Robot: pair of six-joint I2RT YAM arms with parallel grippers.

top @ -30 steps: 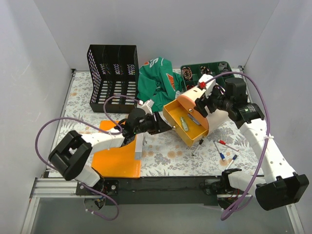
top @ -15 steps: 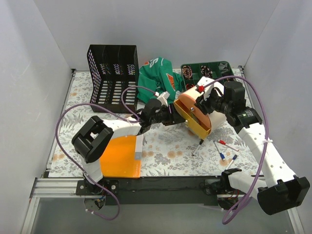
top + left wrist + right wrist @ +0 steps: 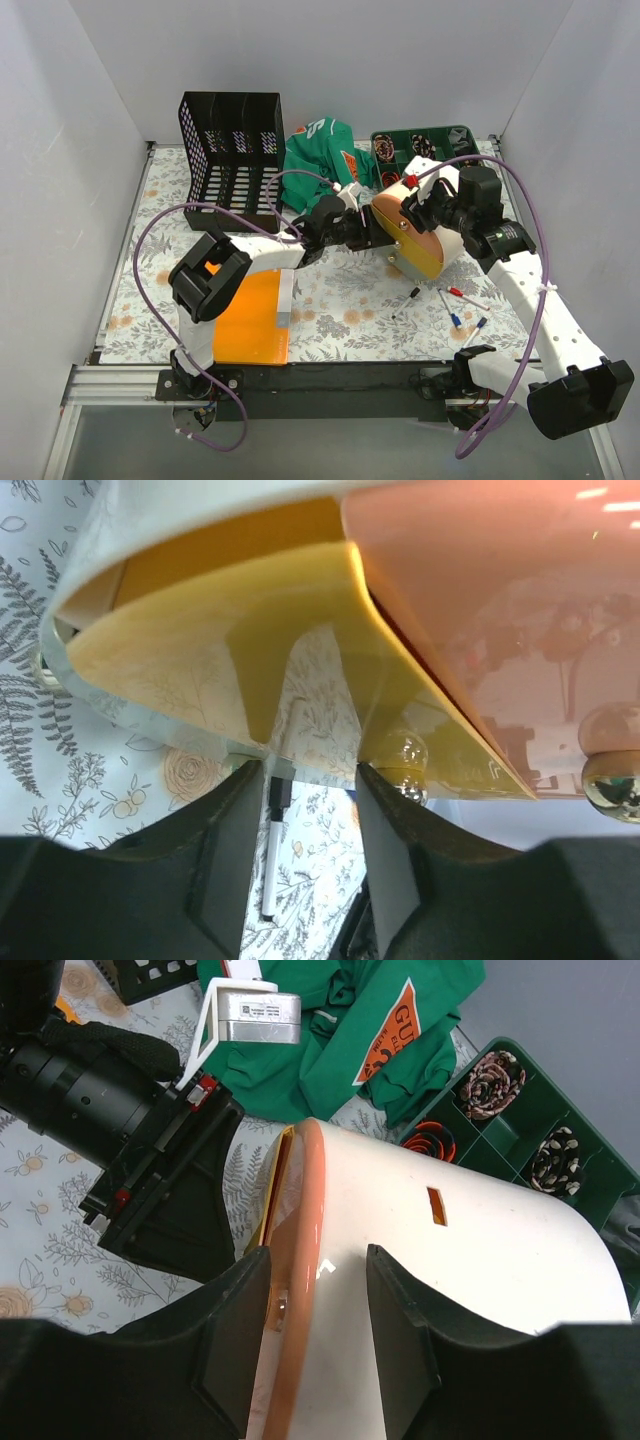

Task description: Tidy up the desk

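Observation:
The desk (image 3: pixel 340 300) has a white cover with grey ferns and orange flowers. A white drawer box (image 3: pixel 425 240) with a peach front stands on it at centre right. My right gripper (image 3: pixel 428 205) is partly open at the box's top, its jaws astride the peach rim and white body (image 3: pixel 480 1260). My left gripper (image 3: pixel 375 232) is open and empty, its fingertips against the yellow drawer (image 3: pixel 200 650), which is almost fully in the box. A black-capped pen (image 3: pixel 270 860) lies on the desk under the left jaws.
Three pens (image 3: pixel 455 305) lie on the desk in front of the box. An orange folder (image 3: pixel 245 315) lies at front left, a black file rack (image 3: pixel 232 160) at back left, a green shirt (image 3: pixel 320 165) and a green compartment tray (image 3: pixel 425 145) at the back.
My left gripper moved right, pushing the open drawer in. The yellow drawer, hanging wide open before, has slid almost fully in. The black pen now lies on the desk.

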